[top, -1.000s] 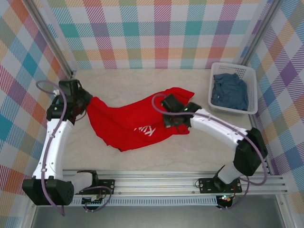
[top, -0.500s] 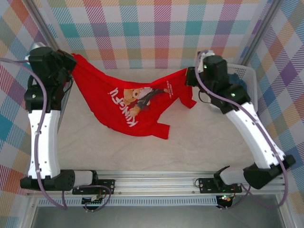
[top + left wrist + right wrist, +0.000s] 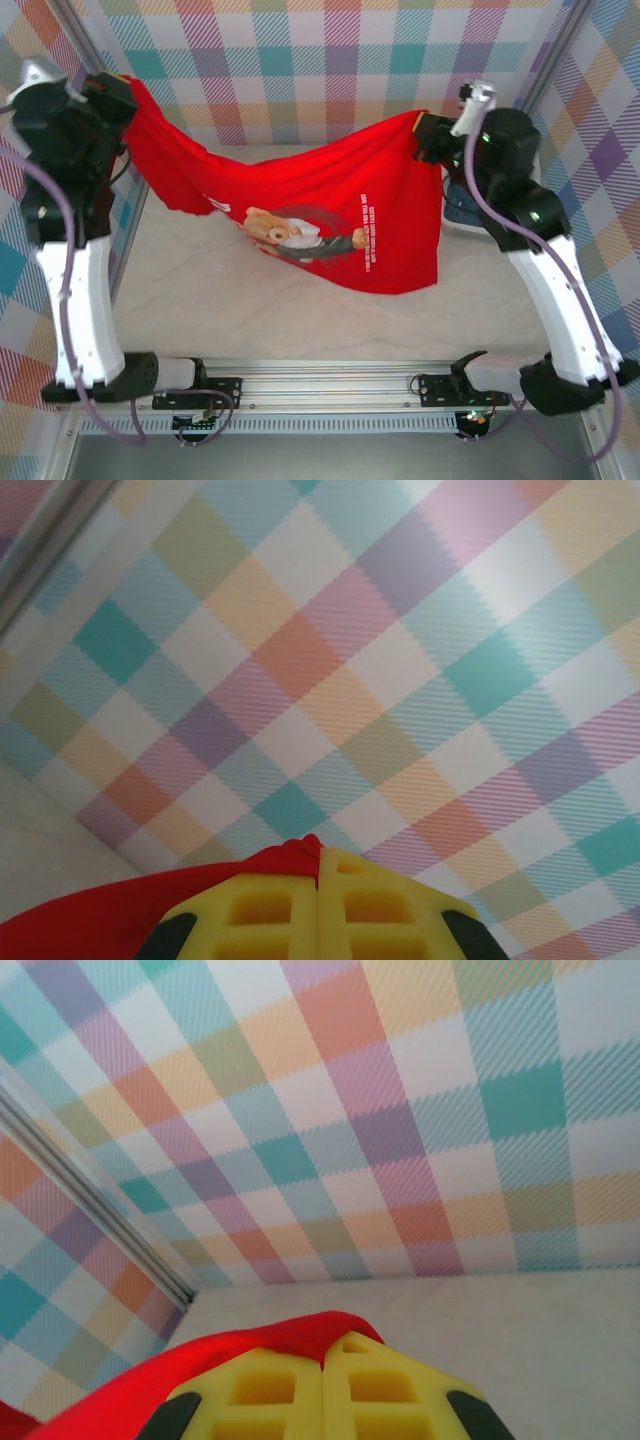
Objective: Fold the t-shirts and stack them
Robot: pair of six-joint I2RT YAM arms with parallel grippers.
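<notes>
Left gripper [image 3: 122, 92]: you have it clamped on one corner of the red t-shirt [image 3: 340, 215].
Right gripper [image 3: 428, 132]: clamped on the opposite corner.
Lie: the cloth hangs below and between them, long axis running gripper to gripper.
Nearer arm: neither; probably lower both together.

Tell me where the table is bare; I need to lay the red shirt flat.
Bare table runs between the hanging red t-shirt and the front rail, widest by the left arm; also a strip along the back wall. Crowded at right, around the blue-grey t-shirt.
</notes>
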